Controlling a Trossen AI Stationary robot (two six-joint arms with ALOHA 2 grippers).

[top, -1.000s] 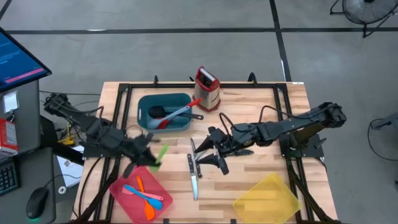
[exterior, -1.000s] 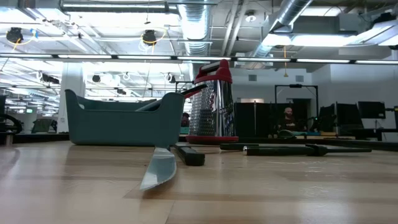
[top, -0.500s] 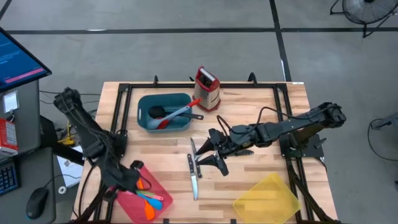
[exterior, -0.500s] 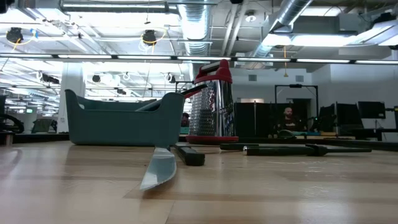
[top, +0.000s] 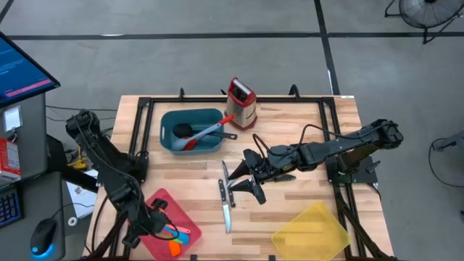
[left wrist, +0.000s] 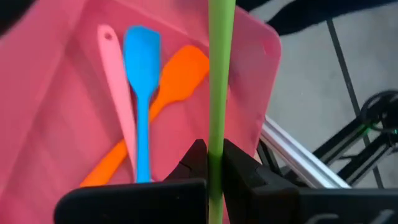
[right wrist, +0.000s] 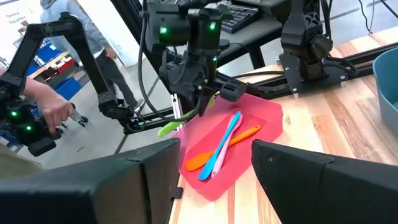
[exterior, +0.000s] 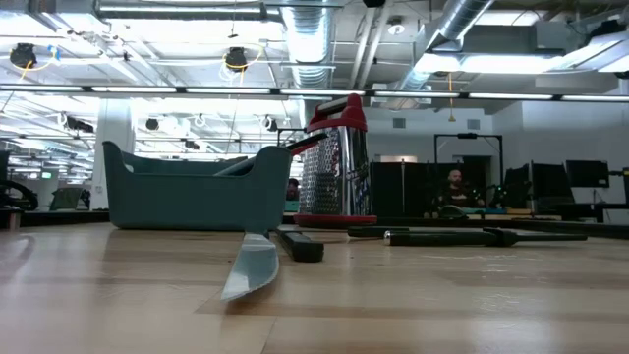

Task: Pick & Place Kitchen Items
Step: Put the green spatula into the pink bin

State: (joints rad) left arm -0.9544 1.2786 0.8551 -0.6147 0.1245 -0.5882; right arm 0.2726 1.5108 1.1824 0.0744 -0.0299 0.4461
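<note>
The left gripper is clamped on the green utensil and hangs over the red tray at the table's front left corner, close to the tray's outer edge. In the tray lie the pink utensil, blue utensil and orange utensil, bunched together along its front part; they reach into the tray's inner half. The right gripper rests at the table's centre with its fingers spread apart, just beside two knives lying on the bare wood. The teal tray near the back edge holds the ladle and a red spoon; the grater stands beside it. The yellow tray sits at the front right corner, well apart from the rest.
</note>
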